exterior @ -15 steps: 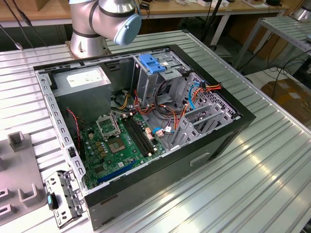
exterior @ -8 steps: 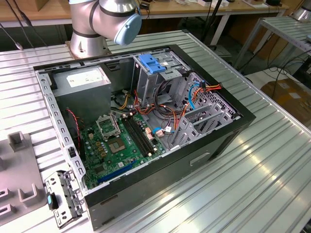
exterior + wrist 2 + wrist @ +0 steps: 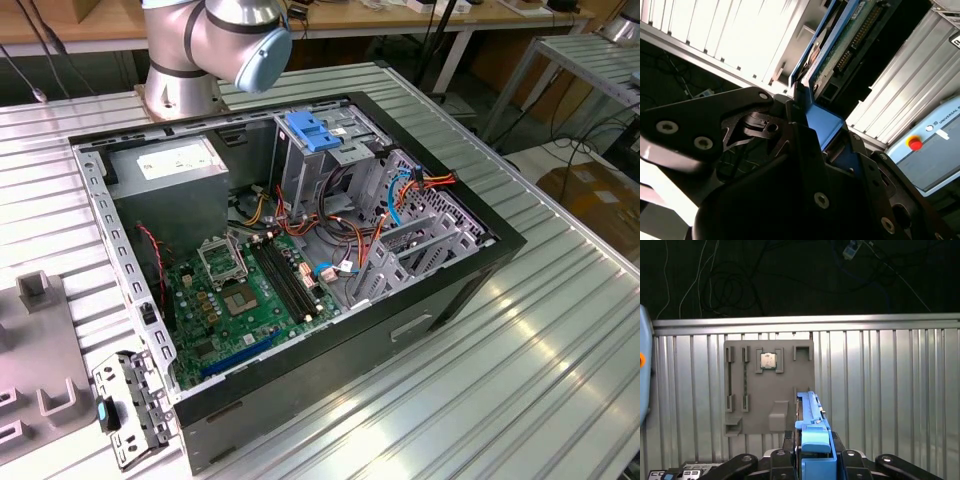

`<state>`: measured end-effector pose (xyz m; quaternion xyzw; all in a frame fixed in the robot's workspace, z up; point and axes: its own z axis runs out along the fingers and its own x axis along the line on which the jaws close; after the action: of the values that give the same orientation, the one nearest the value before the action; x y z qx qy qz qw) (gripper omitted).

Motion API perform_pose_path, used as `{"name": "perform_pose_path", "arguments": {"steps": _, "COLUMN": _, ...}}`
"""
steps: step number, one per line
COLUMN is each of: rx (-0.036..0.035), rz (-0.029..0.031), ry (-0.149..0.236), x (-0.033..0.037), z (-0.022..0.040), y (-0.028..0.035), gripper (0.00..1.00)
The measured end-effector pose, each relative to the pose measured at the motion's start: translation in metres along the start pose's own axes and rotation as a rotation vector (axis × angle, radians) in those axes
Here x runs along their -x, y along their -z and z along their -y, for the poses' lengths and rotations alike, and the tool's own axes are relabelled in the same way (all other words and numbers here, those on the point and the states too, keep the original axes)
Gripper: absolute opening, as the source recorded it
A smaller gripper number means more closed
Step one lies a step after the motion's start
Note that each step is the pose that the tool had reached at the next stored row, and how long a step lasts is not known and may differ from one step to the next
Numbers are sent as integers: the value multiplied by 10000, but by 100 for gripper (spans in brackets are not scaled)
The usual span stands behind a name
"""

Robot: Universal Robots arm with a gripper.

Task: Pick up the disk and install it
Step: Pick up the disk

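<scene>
In both wrist views my gripper is shut on the disk, held edge-on. Its blue plastic bracket sits between the black fingers, and the disk's green circuit-board underside sticks out past them. In the first wrist view the disk hangs above the ribbed metal table, near a grey fixture plate. The open computer case lies on its side in the exterior view, with the arm's base behind it.
Inside the case are a metal cage with a blue handle, a grey box with a white sticker, the green motherboard and loose cables. The fixture plate holds a small chip. A control box with a red button stands nearby.
</scene>
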<state>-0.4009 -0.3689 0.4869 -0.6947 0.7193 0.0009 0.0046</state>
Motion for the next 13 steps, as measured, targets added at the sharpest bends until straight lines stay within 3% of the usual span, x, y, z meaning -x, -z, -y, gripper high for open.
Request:
{"name": "perform_pose_path", "arguments": {"steps": 9, "rx": 0, "rz": 0, "ry": 1, "x": 3, "z": 93, "y": 0, "gripper": 37}}
{"name": "perform_pose_path", "arguments": {"steps": 13, "rx": 0, "rz": 0, "ry": 1, "x": 6, "z": 184, "y": -1, "gripper": 37}}
